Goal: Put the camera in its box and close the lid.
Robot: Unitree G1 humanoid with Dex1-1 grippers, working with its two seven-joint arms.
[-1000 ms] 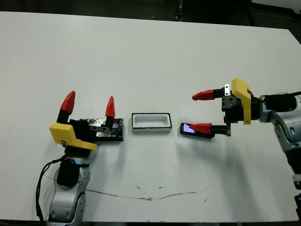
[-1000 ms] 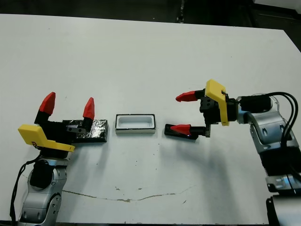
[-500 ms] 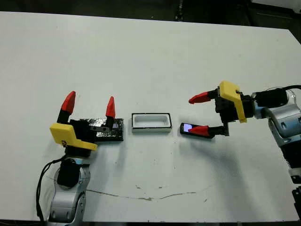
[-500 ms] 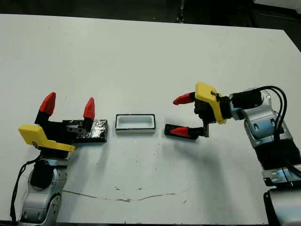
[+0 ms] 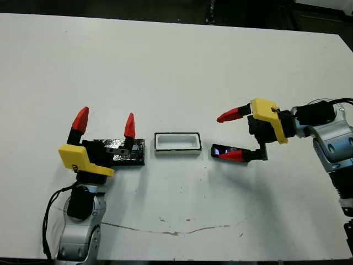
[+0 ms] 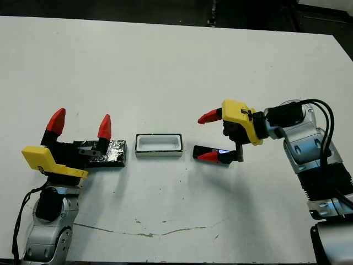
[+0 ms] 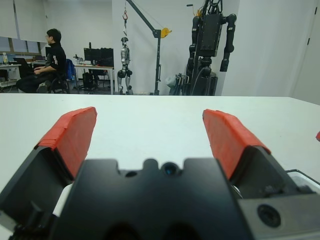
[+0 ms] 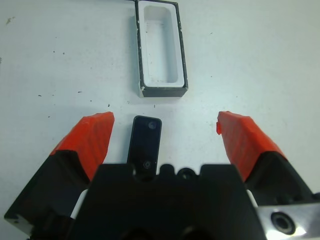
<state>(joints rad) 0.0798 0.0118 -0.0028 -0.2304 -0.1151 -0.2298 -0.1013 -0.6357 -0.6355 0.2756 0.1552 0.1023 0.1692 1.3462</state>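
Pincer on my right arm (image 5: 234, 136) is spread wide and holds nothing; I see it lying on its side just right of centre, one red finger (image 5: 228, 115) raised above the worktop and the other low over the camera. From the right wrist view the camera (image 8: 145, 145) sits between my two red tips, nearer one of them, and I cannot tell whether it touches either.

Going by size, the white worktop (image 5: 165, 61) carries everything. My left arm (image 5: 79, 221) rises from the near left edge, and its pincer (image 5: 105, 123) is also released, fingers pointing up and well apart, with nothing between them. Its black body stands in front of the lid (image 5: 130, 152), which lies flat on the worktop left of centre, so only the lid's right part shows.

Just right of the lid, close but apart, I see the box (image 5: 176, 144), open side up, its white hollow bare. The camera lies flat on the worktop just right of the box, end-on to it with a narrow gap, its glossy bluish patch at the end nearest the box.

In the left wrist view a person (image 7: 47, 61) sits at a desk far beyond the worktop.
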